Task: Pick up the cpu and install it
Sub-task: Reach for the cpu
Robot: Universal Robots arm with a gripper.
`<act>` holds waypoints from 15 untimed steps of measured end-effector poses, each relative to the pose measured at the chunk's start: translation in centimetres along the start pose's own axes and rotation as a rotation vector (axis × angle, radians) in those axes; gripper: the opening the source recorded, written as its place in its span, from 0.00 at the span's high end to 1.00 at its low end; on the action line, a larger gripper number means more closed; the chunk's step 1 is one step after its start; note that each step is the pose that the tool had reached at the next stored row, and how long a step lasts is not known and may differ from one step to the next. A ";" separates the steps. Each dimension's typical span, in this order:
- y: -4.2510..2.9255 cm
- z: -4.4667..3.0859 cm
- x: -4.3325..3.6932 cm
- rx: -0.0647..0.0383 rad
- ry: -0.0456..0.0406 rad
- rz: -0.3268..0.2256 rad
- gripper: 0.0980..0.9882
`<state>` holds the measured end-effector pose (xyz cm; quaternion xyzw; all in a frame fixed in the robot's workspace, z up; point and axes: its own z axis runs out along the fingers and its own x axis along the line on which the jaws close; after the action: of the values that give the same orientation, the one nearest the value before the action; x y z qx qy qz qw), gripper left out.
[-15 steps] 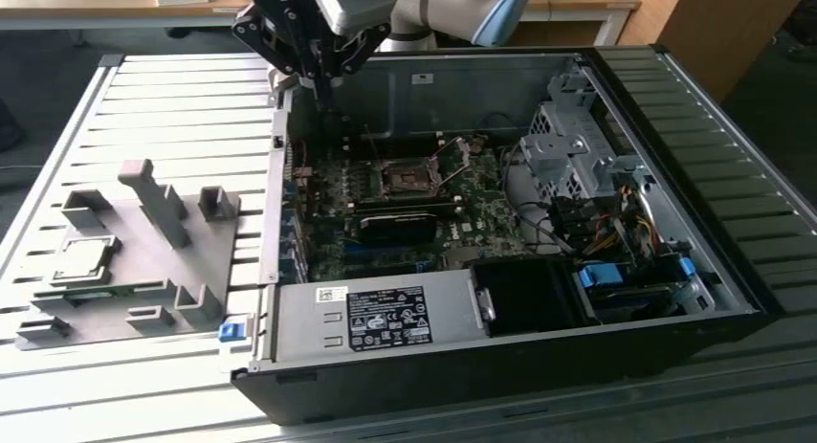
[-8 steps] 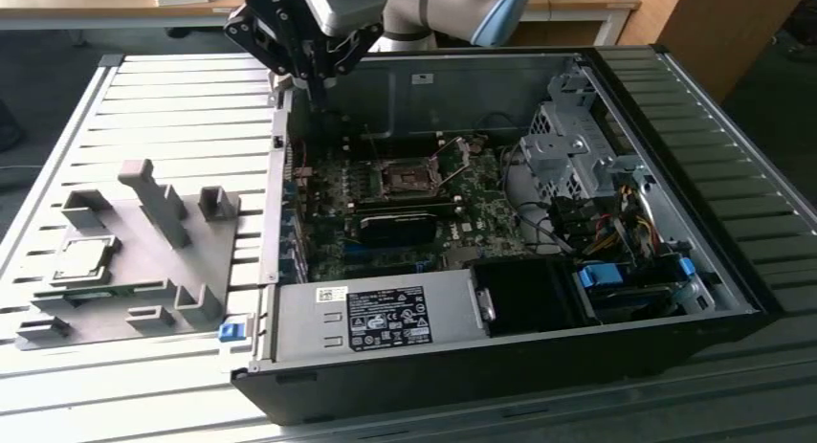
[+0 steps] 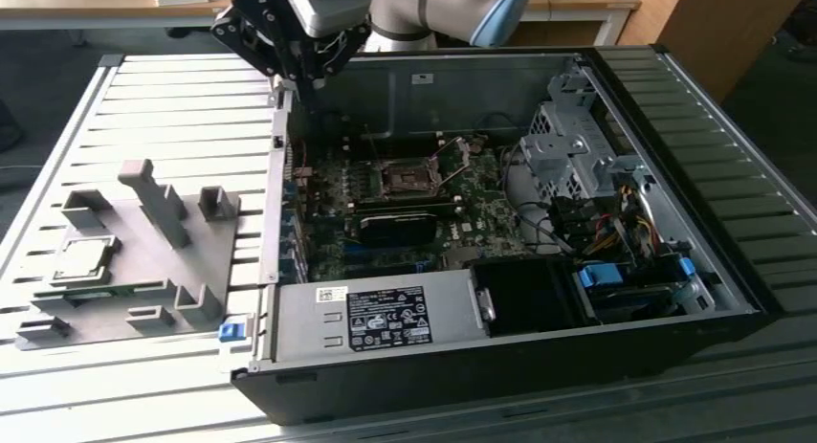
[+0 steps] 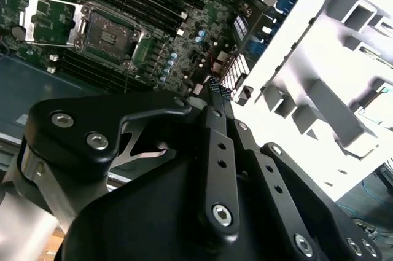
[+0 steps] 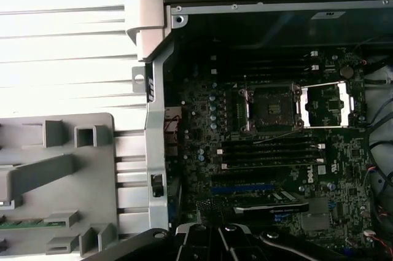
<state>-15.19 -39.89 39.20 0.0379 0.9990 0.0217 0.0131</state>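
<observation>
The cpu, a small flat square chip with a shiny silver-grey top, lies on the matte grey plastic fixture plate, well apart from the black gripper. We judge the task barely begun: the gripper's fingers are pressed together on nothing, and the black square motherboard socket below it is unfilled.

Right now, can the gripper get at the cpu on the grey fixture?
Probably yes. The cpu lies face up on the grey fixture outside the computer case, with nothing over it. Taller fixture blocks stand beside it. The gripper hangs above the case's wall, clear of both.
</observation>
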 end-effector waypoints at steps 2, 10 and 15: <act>-0.01 0.01 0.20 0.000 0.0000 0.000 0.99; -0.08 0.04 0.96 0.000 0.0000 0.000 0.99; -0.11 0.06 1.44 0.000 -0.0001 0.000 0.99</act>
<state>-16.63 -39.89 39.10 0.0379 0.9990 0.0218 0.0131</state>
